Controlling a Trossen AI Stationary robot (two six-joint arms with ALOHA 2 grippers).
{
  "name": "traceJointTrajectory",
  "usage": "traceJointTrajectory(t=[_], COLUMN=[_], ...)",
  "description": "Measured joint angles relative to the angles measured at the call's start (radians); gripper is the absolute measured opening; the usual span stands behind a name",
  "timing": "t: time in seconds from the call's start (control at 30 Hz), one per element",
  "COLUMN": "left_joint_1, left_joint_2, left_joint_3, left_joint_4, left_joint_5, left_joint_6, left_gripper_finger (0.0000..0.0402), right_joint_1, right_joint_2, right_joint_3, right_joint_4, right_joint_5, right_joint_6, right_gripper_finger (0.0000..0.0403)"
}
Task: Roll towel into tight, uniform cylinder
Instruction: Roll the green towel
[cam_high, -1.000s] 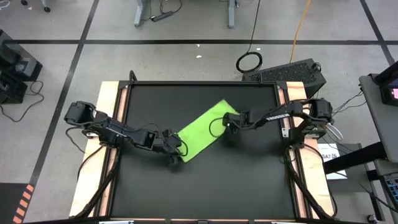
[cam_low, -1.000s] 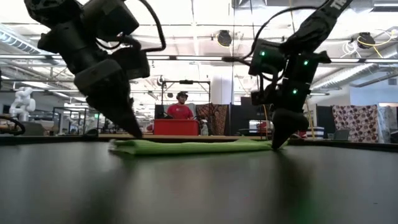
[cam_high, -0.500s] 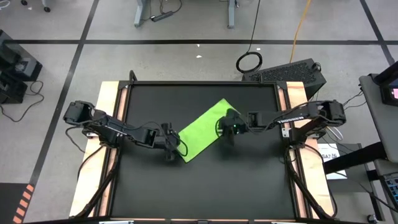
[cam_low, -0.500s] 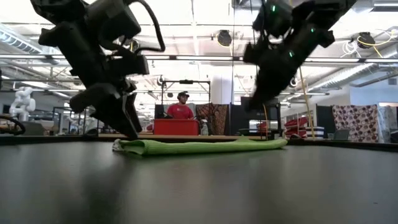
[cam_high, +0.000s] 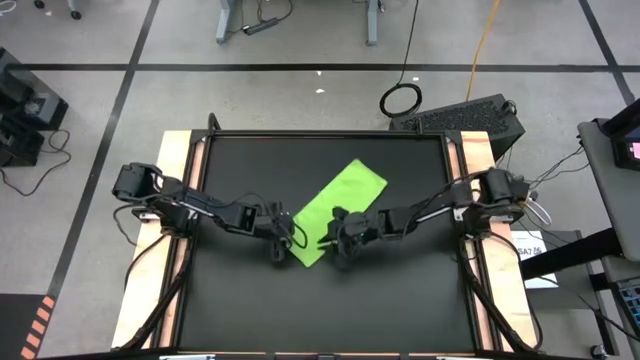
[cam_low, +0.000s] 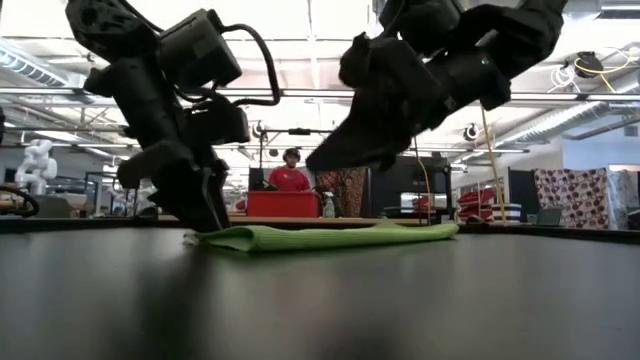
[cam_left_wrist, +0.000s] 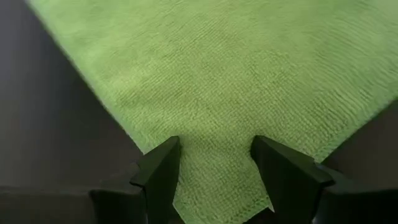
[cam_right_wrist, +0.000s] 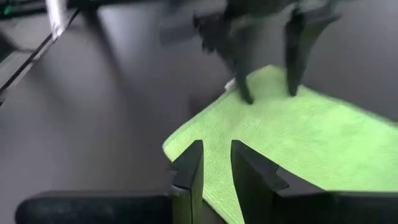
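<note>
We lose the towel (cam_high: 335, 212) near corner under the right gripper (cam_high: 338, 240) from above; in the left wrist view the cloth runs off the frame beyond the left gripper (cam_left_wrist: 214, 163); left fingers (cam_right_wrist: 244, 56) blurred in the right wrist view; white tag too small to confirm.

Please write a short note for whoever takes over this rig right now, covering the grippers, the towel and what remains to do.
Left gripper: open, fingers astride the towel's near-left corner, low at the table.
Right gripper: fingers narrowly apart, holding nothing, raised above the towel's near end.
Towel: lies flat and diagonal mid-table, folded into a long strip; its far end points toward the right rear.
Done: the strip is laid out.
Left: no rolling has begun. Grip the near end, roll it tightly and evenly toward the far end into a cylinder.
</note>
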Motion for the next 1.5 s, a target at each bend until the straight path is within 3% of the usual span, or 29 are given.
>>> traceJointTrajectory(t=[0.23,0.47,0.7,0.9,1.23,1.5], left_joint_1=[-0.074,-0.139,-0.173,-0.146,-0.102,-0.111], left_joint_2=[0.010,0.009,0.008,0.008,0.073,0.103], left_joint_3=[0.021,0.075,0.095,0.095,0.095,0.097], left_joint_4=[0.085,0.090,0.089,0.087,0.066,0.114], left_joint_5=[0.059,0.025,-0.060,-0.074,0.037,0.157], left_joint_6=[-0.133,-0.239,-0.067,0.057,0.113,0.032], left_gripper_finger=[0.0218,0.0218,0.0218,0.0219,0.0219,0.0219], right_joint_1=[0.065,0.128,0.152,0.152,0.147,0.146], right_joint_2=[0.076,0.084,0.084,0.084,0.178,0.244], right_joint_3=[0.034,0.034,0.034,0.034,0.084,0.172], right_joint_4=[-0.027,-0.054,-0.118,-0.033,0.041,-0.137], right_joint_5=[-0.036,-0.036,0.010,0.026,0.050,-0.042], right_joint_6=[0.021,0.018,0.022,0.038,0.044,0.037], right_gripper_finger=[0.0073,0.0073,0.0073,0.0073,0.0077,0.0090])
